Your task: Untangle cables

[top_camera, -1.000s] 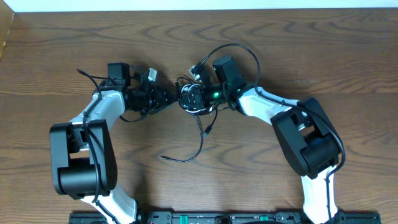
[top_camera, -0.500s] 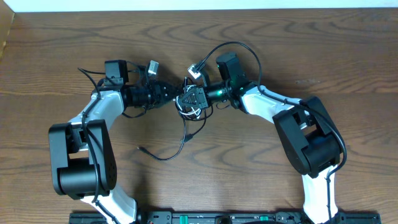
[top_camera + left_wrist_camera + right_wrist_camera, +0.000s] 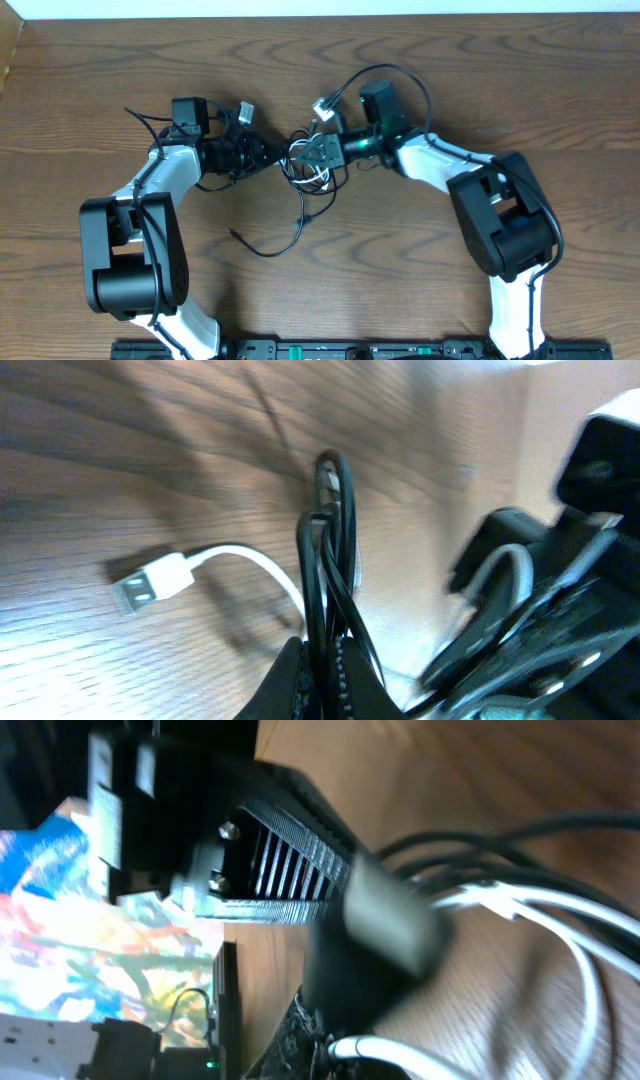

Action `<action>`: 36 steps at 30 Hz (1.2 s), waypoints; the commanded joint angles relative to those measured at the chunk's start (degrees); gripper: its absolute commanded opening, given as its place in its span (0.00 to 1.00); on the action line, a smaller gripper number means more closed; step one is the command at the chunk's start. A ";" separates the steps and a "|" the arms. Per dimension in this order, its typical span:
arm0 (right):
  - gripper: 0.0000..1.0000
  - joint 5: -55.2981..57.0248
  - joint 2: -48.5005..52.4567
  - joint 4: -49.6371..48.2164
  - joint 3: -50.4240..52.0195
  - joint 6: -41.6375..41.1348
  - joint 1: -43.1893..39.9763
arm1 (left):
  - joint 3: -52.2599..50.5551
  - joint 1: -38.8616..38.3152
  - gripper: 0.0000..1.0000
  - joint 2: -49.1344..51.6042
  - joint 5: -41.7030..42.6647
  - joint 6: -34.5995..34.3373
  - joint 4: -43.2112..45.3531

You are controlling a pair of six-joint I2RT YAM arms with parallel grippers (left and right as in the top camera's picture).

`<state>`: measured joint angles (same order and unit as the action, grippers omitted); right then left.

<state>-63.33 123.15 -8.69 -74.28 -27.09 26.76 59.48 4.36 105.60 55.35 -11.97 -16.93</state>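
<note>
From above, the tangle (image 3: 305, 165) between the left end effector (image 3: 280, 155) and the right end effector (image 3: 316, 155) is too small to sort strand from strand. On the left wrist camera, the white cable (image 3: 245, 555) slips behind the black cable (image 3: 322, 580), whose lower run the bottom edge cuts off. The right wrist picture is heavily blurred.

The overhead view is bright, evenly lit and sharp over the whole table (image 3: 100, 60); the left wrist view is dimmer and smeared by motion, with a soft shadow beside the white cable (image 3: 240, 552); the right wrist view is strongly out of focus.
</note>
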 commanded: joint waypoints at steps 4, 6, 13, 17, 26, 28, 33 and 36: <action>0.01 -0.83 -1.44 5.18 -0.20 -1.14 -4.55 | 0.74 0.15 0.07 -0.74 -4.83 1.25 -0.17; 0.01 -0.20 -1.44 7.69 -0.17 -0.55 -5.60 | 0.74 0.28 0.07 -0.74 -4.39 1.31 0.17; 0.01 8.22 -2.21 21.53 -0.20 7.43 -8.39 | 0.74 4.39 0.08 -0.74 7.32 6.75 1.42; 0.01 16.41 -4.98 29.94 -0.20 13.60 -9.35 | 0.74 7.93 0.08 -0.74 13.94 9.33 1.42; 0.01 36.50 -14.64 40.41 -0.20 17.77 -9.90 | 0.74 10.73 0.07 -0.74 19.71 12.22 1.44; 0.01 44.50 -16.92 42.73 -0.20 17.77 -9.90 | 0.74 10.73 0.07 -0.74 19.71 12.31 1.44; 0.01 65.33 -21.88 48.13 -0.20 17.77 -9.90 | 0.74 10.84 0.08 -0.74 19.67 12.37 1.88; 0.01 77.70 -23.65 50.75 -0.20 17.73 -9.90 | 0.74 10.84 0.08 -0.74 16.24 12.09 1.81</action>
<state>-4.43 101.80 40.93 -74.39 -10.17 17.37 59.48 14.90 105.60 72.97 -1.19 -15.14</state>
